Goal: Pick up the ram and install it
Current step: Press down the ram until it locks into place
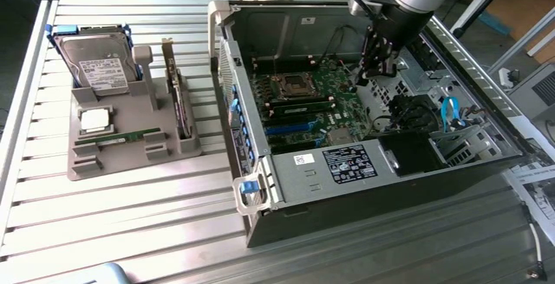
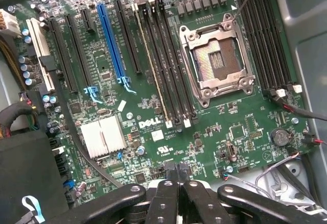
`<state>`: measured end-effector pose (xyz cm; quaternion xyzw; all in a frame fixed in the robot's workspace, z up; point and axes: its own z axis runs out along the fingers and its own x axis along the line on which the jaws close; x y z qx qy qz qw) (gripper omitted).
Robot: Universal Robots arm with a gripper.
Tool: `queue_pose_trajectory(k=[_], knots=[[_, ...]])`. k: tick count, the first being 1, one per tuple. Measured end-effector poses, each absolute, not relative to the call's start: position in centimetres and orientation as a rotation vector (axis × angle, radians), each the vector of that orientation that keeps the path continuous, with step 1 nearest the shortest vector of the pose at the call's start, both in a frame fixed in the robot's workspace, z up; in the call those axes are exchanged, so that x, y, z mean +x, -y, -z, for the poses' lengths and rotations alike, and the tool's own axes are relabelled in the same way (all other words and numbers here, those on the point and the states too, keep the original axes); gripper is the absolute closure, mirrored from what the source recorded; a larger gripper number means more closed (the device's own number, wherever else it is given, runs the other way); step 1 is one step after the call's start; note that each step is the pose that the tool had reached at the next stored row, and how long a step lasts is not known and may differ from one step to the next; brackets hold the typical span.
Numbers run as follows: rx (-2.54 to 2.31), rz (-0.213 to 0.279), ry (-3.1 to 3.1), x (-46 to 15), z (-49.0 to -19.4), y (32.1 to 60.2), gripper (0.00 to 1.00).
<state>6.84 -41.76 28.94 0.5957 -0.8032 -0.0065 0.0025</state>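
Ram (image 1: 117,137) lying flat in a shallow groove near the front of the grey moulded holder (image 1: 130,160), well apart from the computer case (image 1: 364,186); slim green stick with dark chips, untouched. Beside it a square silver CPU chip (image 1: 95,120); behind, a hard drive (image 1: 100,63) propped upright and an expansion card (image 1: 178,99) standing on edge. Holder and case resting on a ribbed metal table (image 1: 130,232), bare slats open all around the holder. Gripper (image 1: 379,63) hanging inside the open case above the green motherboard (image 2: 214,132); black fingers (image 2: 179,183) pressed together, closed on nothing; below them long black memory slots (image 2: 163,60), an open metal CPU socket (image 2: 217,60), a blue slot (image 2: 110,40) and a ridged silver heatsink (image 2: 103,136); sheet-metal case walls close on each side.
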Motion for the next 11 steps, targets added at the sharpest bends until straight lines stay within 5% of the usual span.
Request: queue_pose_trajectory(k=[11], knots=[[1.827, 0.020, 2.550, 6.84, -28.83, 41.76, 0.89]])
